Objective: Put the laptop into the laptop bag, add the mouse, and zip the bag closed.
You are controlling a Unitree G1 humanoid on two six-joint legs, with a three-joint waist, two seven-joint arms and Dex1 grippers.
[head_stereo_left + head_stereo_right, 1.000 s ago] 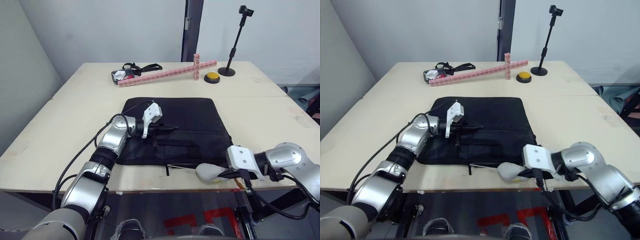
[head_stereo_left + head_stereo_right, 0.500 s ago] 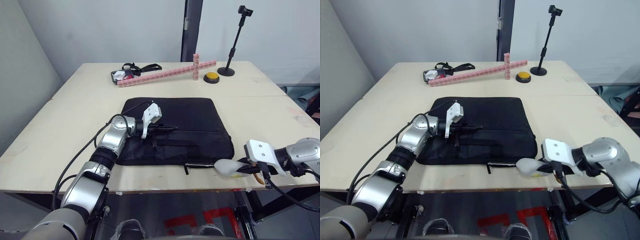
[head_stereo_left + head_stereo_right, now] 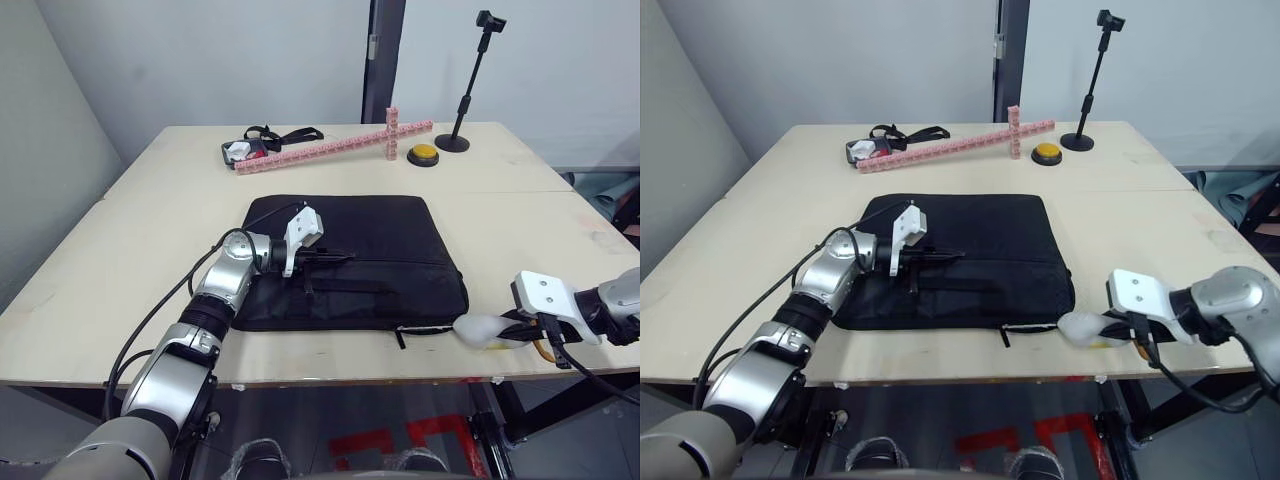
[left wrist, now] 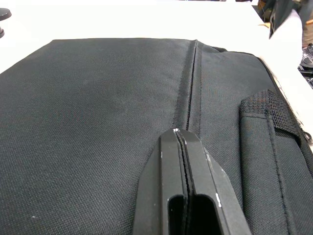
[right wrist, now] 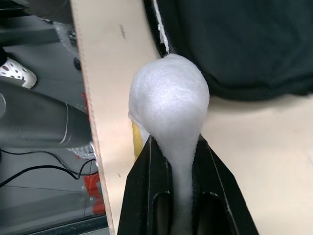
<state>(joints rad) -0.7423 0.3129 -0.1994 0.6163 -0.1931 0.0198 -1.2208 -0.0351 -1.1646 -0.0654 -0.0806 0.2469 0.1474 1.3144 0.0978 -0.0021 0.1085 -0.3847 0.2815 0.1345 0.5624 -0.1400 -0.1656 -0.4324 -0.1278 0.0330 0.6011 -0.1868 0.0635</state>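
in the centre of the frame the laptop bag (image 3: 350, 260) lies flat on the table (image 3: 150, 220), its contents hidden. the left gripper (image 3: 345, 256) rests on its top, arm reaching in from lower left, fingers (image 4: 188, 196) pressed together on nothing. at lower right, beside the bag's corner, the right gripper (image 5: 171, 156) pinches a white fluffy plush toy (image 5: 168, 105). no writing is readable.

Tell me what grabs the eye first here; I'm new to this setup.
The black laptop bag lies flat mid-table, the left gripper shut and resting on top of it. At the bag's near right corner, the right gripper clamps a white fluffy plush toy just inside the table edge.
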